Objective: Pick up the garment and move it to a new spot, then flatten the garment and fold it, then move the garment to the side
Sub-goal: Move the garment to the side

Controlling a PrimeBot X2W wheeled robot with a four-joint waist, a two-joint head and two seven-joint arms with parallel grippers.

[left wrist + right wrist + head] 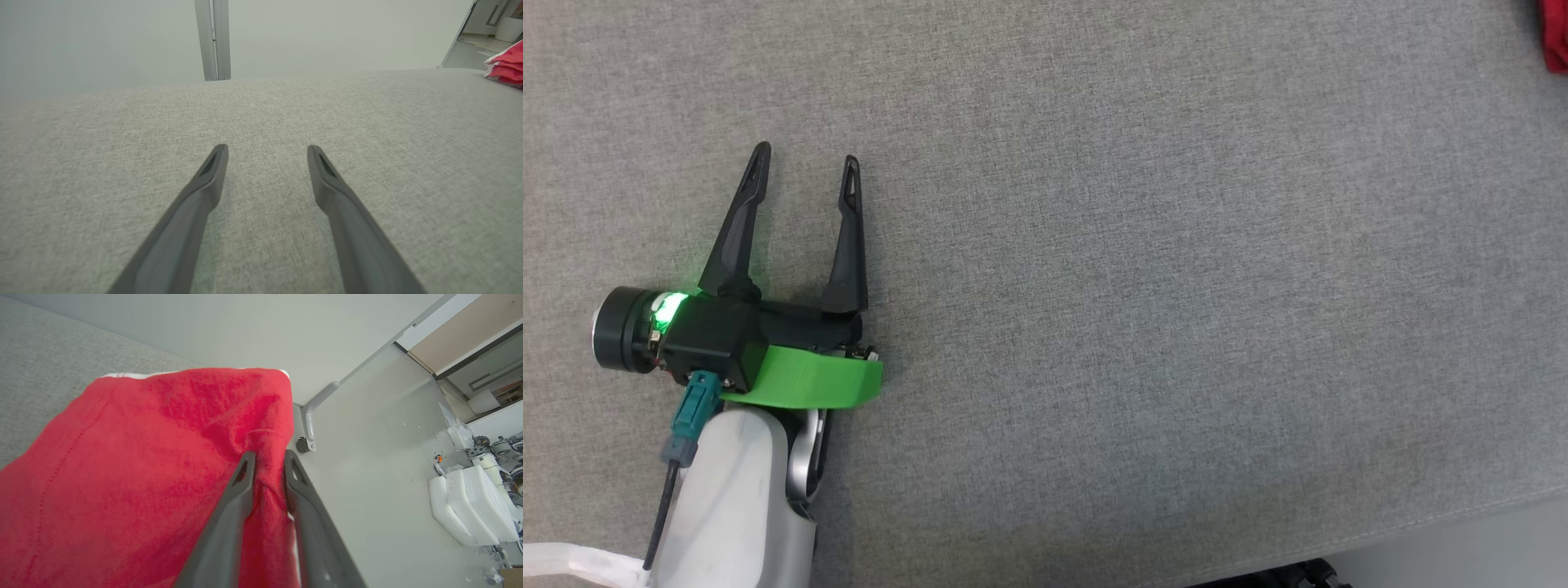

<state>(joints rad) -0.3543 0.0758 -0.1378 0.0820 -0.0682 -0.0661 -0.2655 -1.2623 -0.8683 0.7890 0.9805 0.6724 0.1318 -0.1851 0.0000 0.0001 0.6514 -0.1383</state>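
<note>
The left gripper point(806, 155) is showing two long black plastic fingers point(737, 235) tapering to slotted tips above a boxy black housing point(715, 339). At its nine o'clock a black cylinder with a silver end point(617, 329) is jutting out, a green light point(670, 306) glowing beside it. At six o'clock a bright green collar point(809, 382) is wrapping the glossy white forearm point(731, 490), where a teal plug point(696, 400) is feeding a thin black cable point(658, 523).
</note>
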